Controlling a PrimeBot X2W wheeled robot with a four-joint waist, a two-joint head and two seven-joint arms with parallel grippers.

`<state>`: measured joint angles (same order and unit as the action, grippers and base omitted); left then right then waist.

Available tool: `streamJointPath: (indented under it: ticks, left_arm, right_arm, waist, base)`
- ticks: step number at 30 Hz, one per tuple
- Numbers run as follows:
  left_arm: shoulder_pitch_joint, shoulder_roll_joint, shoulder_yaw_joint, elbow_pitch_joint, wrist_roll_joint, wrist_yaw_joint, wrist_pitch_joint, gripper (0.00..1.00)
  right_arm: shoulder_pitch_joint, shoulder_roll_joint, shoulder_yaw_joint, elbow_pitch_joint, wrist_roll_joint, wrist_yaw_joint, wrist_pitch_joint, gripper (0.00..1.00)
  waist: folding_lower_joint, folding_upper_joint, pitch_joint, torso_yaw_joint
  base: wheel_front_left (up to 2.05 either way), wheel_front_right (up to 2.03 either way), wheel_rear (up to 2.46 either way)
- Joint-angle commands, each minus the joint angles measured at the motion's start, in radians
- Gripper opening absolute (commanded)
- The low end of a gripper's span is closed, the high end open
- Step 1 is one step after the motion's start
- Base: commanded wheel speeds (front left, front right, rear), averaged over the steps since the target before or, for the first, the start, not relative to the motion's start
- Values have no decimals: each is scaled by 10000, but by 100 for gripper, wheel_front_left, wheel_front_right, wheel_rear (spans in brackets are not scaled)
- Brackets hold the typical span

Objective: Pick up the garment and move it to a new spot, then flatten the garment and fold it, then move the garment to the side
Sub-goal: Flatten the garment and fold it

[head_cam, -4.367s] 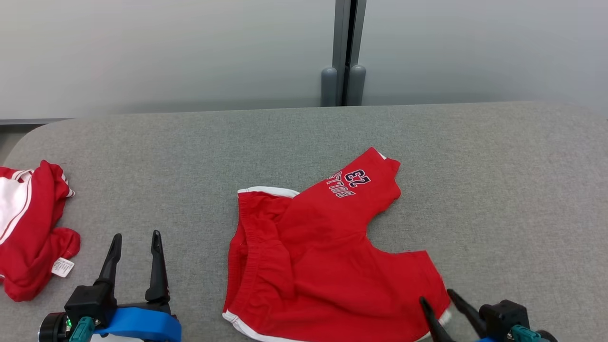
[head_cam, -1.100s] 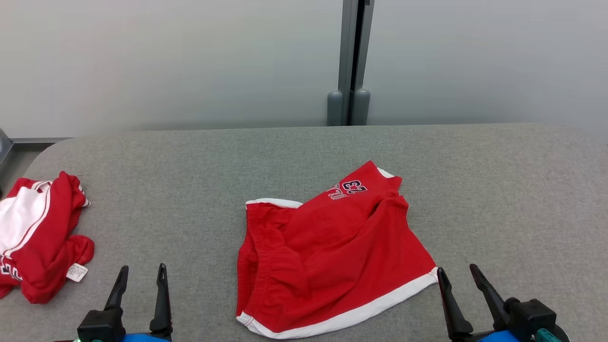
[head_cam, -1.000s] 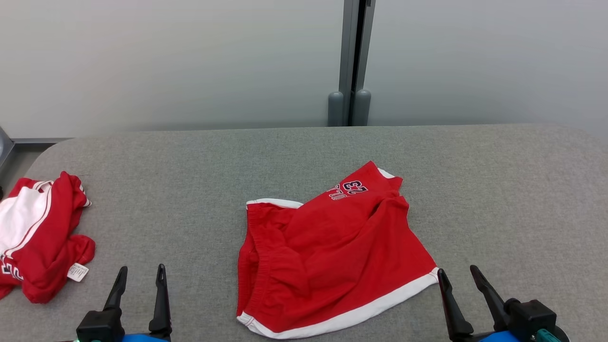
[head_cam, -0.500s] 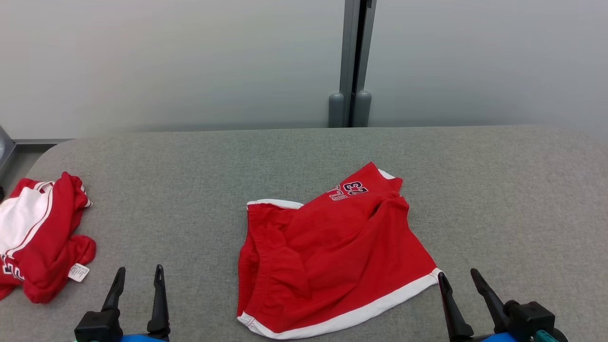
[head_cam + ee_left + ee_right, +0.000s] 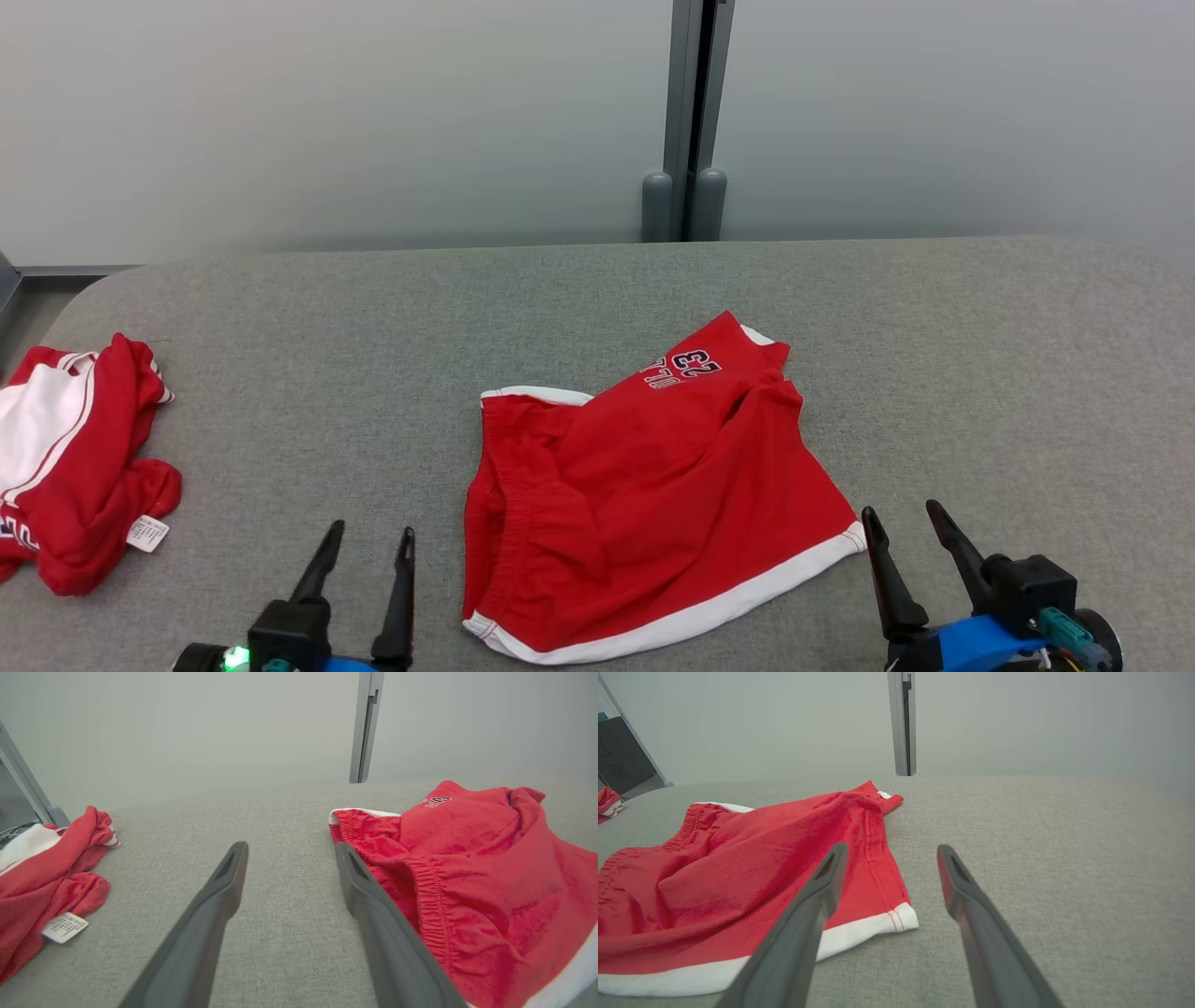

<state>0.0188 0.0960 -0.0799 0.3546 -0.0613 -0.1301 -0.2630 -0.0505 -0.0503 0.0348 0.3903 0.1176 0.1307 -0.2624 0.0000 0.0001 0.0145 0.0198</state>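
1. As the shorts [image 5: 653,504] lie loose on the table [image 5: 980,373], in the lower middle of the head view, the pick-up and the move to a new spot look done.
2. Flattening is judged partial. The waistband [image 5: 420,877] at the left edge is bunched, and ridges run across the cloth towards the printed corner at upper right.
3. Folding: one leg appears to lie over the other, which reads as a first fold. It is not neat, and a further fold may be wanted.
4. The move to the side is not done, since the shorts sit in the middle of the table.
5. The left gripper [image 5: 372,532] is at the lower left of the head view. Its jaws stand wide and hold nothing, and its tips are near the waistband without touching it.
6. The right gripper [image 5: 901,509] is at the lower right, its jaws wide and empty. Its left finger is just beside the white hem corner [image 5: 903,917]; contact cannot be told.
7. A second red-and-white pile [image 5: 75,485] lies at the left edge, well apart from the shorts.
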Motion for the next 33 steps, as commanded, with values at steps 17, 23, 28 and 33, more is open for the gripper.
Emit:
streamJointPath:
  ticks: [17,23,28,33]
  left_arm:
    - [-739,649,-3524,1834,-722,-9,-27,100]
    - [-1037,736,-3941,2223,-980,-9,-28,100]
    - [-1207,672,-4280,2479,-1168,-9,-28,100]
    - [-1387,625,-4723,2824,-1448,-9,-27,32]
  right_arm:
    - [-1795,-12,-20,3083,-360,1,-38,100]
    - [-2170,-13,92,3850,-218,1,-37,100]
    - [-2356,-15,192,4282,-70,1,-37,100]
    - [-2503,-10,517,4694,258,3,-32,18]
  waist:
    - [0,-1,570,-7]
    - [0,-1,735,-20]
    - [0,-1,783,22]
    - [0,-1,802,47]
  base:
    - [0,0,0]
    - [0,0,0]
    - [0,0,0]
    - [0,0,0]
